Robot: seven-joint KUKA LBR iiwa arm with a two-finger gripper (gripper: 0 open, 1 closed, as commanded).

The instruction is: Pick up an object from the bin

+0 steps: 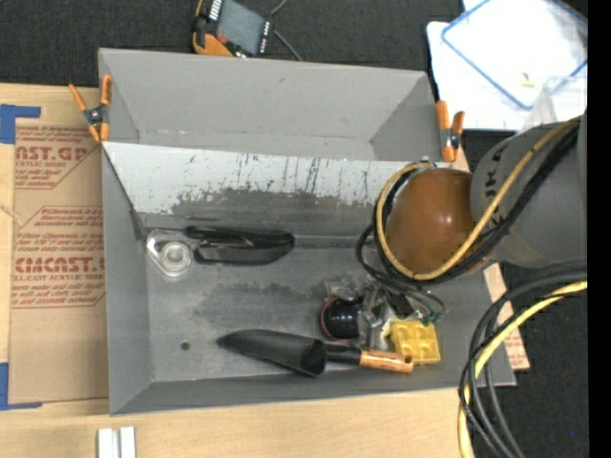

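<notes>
Bin (258,103) of grey metal takes up the middle of the frame, its floor scuffed and sparsely stocked. The arm (535,198) comes in from the right edge, and its rounded brown cover (425,222) hangs over the bin's right side.

Along the lower part of the floor lies a long black scoop-like tool (272,349), its orange-tipped end (387,361) pointing right. A slim black elongated piece (239,246) rests near the back wall at centre left, with a small clear round cap (172,256) just beside it on the left.

The gripper (377,308) is down in the lower right corner, between a yellow block (417,342) and a round black thing with a red glint (336,320). Both sit close against it. Whether it is released or clenched I cannot tell, as cables and the cover hide it.

The pick is probably one of those two things. To do it well, the grip should centre on a single piece and clear the scoop's orange end. The lift should then go straight up so the neighbour is not dragged along.
</notes>
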